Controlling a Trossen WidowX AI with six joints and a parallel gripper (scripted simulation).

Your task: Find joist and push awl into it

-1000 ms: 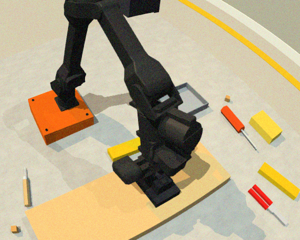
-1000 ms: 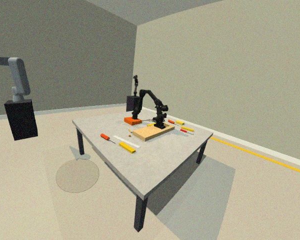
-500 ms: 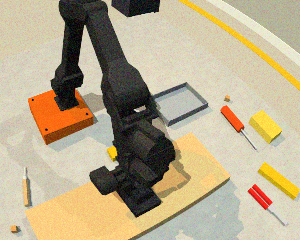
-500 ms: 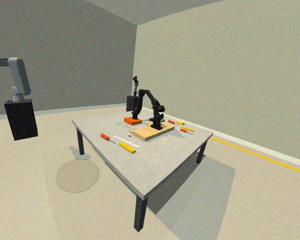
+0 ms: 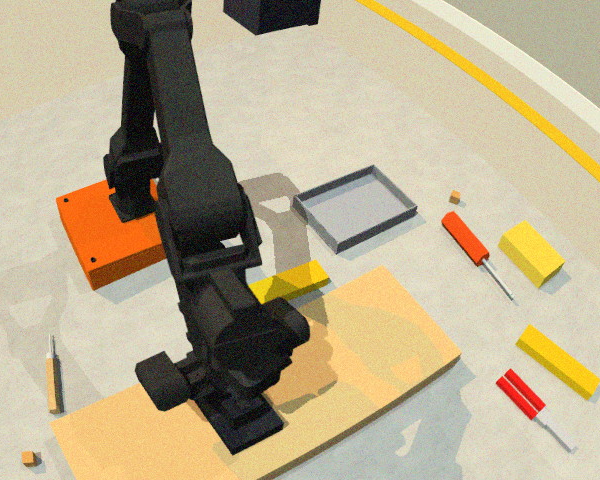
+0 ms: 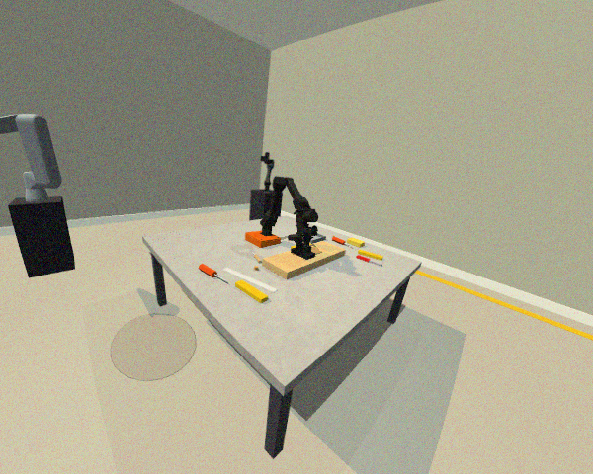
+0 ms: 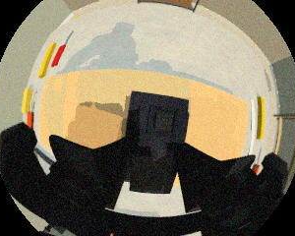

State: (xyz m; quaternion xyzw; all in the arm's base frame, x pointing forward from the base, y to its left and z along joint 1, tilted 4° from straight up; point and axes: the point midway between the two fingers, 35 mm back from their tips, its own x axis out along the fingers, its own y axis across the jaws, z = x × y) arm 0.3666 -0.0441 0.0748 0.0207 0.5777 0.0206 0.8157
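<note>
The stud finder (image 5: 256, 427) (image 6: 302, 253) (image 7: 159, 105) is a black block with a flat, wide base. My gripper (image 5: 240, 400) (image 7: 155, 139) is shut on it. It is upright at the panel's surface, left of the panel's middle in the top view; a small gap below cannot be ruled out. The floor panel (image 5: 393, 335) (image 6: 282, 268) (image 7: 218, 123) is a pale wooden slab, with no hole seen in its visible part. The grey tray (image 5: 378, 227) stands empty behind the panel. The awl (image 5: 53, 382), with a wooden handle and thin metal tip, lies left of the panel.
A yellow bar (image 5: 303, 279) lies close behind the panel. Right of it lie an orange screwdriver (image 5: 464, 238), a yellow block (image 5: 530, 253), another yellow bar (image 5: 558, 361) and a red-handled tool (image 5: 520, 395). A small cube (image 5: 28, 458) lies near the awl. The arm stands on an orange base (image 5: 114, 248).
</note>
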